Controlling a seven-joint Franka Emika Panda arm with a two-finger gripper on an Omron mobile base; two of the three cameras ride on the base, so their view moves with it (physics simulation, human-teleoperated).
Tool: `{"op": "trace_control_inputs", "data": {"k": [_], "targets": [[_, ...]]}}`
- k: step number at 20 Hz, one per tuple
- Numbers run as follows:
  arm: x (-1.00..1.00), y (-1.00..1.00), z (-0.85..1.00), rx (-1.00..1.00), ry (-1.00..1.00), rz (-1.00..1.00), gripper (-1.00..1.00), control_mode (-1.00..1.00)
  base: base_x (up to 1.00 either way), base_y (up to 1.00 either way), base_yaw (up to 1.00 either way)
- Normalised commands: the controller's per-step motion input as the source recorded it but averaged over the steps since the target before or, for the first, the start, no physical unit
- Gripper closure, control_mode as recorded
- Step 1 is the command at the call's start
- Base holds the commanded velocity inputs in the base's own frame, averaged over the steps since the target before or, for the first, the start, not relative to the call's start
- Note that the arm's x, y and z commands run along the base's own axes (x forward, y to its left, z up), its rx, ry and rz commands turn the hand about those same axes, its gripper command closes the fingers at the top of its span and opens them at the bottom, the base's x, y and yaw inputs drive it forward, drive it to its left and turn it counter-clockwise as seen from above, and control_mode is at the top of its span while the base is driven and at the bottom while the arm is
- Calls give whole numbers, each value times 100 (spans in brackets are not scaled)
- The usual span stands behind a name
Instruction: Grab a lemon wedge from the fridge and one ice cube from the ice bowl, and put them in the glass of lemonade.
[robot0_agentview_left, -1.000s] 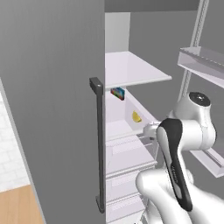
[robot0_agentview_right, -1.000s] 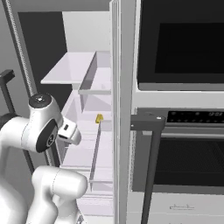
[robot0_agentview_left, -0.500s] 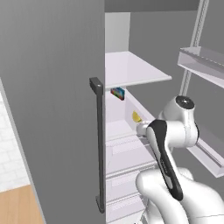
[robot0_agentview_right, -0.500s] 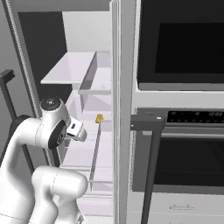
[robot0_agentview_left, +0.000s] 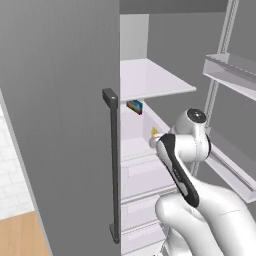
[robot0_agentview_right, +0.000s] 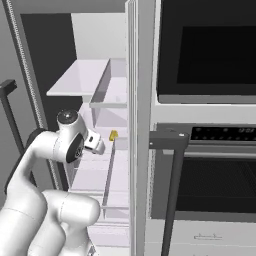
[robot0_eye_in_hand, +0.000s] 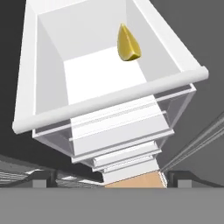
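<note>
One lemon wedge (robot0_eye_in_hand: 128, 44) is lying in an open white drawer (robot0_eye_in_hand: 109, 98) of the fridge (robot0_agentview_left: 60, 125), and we are looking down at it along our gripper (robot0_agentview_right: 98, 145). The wedge is sitting toward the far right corner of the drawer floor, beyond the front rail, its long axis running near to far with the tip pointing away. Our fingers are spread wide and grasping nothing. We judge the reach must go forward and slightly right.

Arm: white, bent sharply at the elbow, forearm reaching forward and slightly down.
Wrist: turned downward.
Gripper (robot0_agentview_right: 101, 148): jaws spread wide apart, nothing between them.
</note>
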Motion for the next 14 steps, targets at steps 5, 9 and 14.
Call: {"op": "trace_control_inputs", "data": {"k": [5,9,14], "targets": [[56,0,-13,-1,0,0,-100,-100,0,0,0],[52,0,-10,0,0,0,-100,-100,0,0,0],[43,-6,0,0,0,0,-100,-100,0,0,0]]}}
